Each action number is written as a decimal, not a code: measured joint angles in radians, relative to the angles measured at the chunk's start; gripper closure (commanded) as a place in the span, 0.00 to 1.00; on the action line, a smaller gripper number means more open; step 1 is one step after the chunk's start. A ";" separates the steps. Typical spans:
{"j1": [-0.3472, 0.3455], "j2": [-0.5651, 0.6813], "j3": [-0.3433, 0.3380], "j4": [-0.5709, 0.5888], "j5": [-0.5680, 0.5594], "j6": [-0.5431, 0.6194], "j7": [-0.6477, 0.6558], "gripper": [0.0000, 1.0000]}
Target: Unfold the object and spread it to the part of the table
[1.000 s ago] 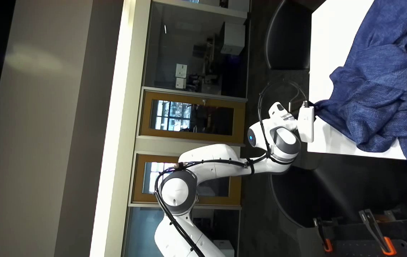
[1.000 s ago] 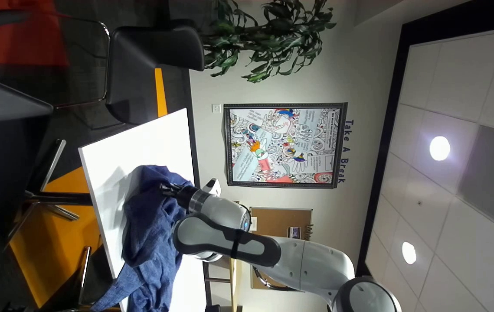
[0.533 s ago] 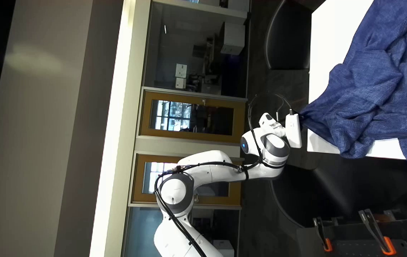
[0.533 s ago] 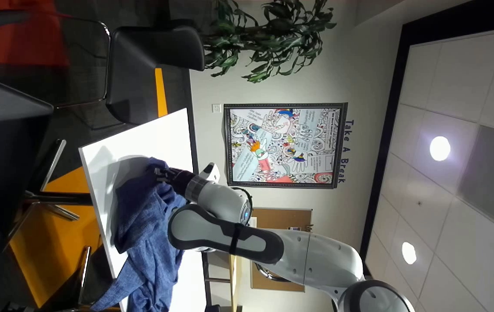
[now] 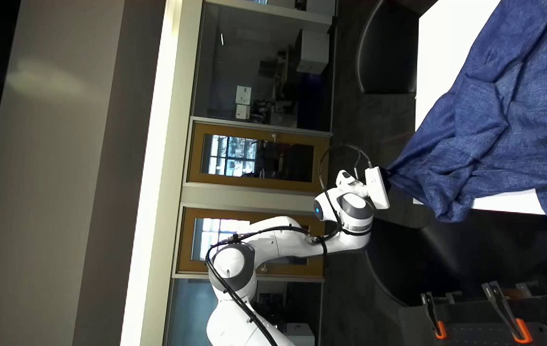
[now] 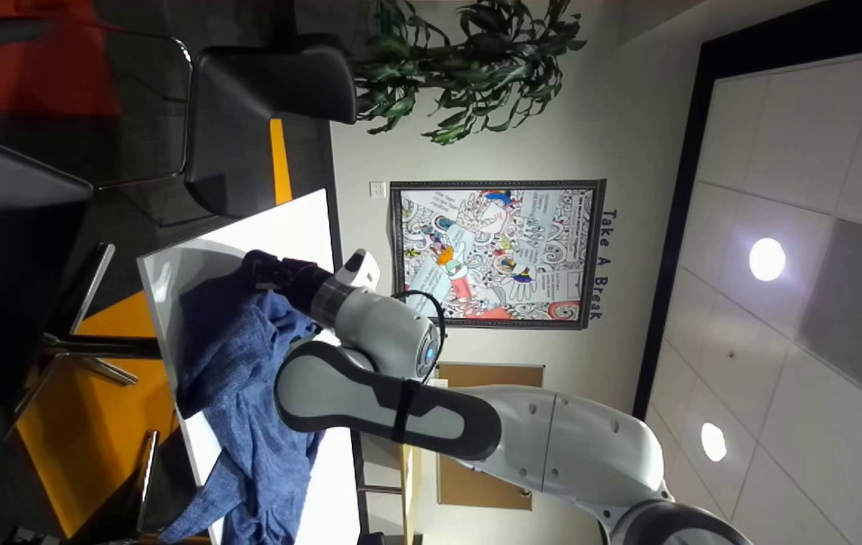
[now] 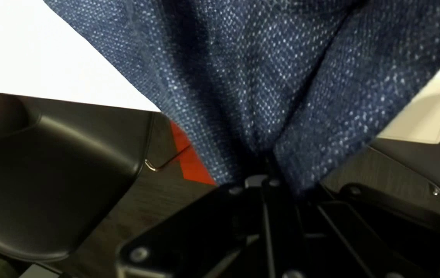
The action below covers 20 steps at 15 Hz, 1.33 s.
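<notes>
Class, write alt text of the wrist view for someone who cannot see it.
A black gripper shut on gathered blue cloth that fans out toward the top. The white table shows at upper left, a dark chair below it in the picture.

The cloth point(image 7: 250, 69) has a coarse, matt, denim-like weave flecked with pale threads. The tabletop point(image 6: 294, 227) is smooth, with a faint shine. A chair point(image 7: 46, 181) wears a smooth, leather-like covering with a soft sheen; the floor point(image 7: 146, 200) has a wood-like grain. On the gripper point(image 7: 277, 187), metal-looking links carry shiny screw heads point(image 7: 139, 254). In both exterior views the robot arm point(image 6: 552, 439) shows smooth, plastic-looking shells. In an exterior view the plant leaves point(image 6: 472, 70) look glossy and the corkboard point(image 6: 483, 492) matt.
</notes>
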 measured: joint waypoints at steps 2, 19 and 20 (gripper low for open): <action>0.062 0.000 -0.020 0.000 0.018 0.000 0.000 1.00; 0.500 0.190 -0.508 -0.117 0.380 -0.002 0.151 0.00; 0.498 0.212 -0.527 -0.130 0.397 -0.004 0.180 0.00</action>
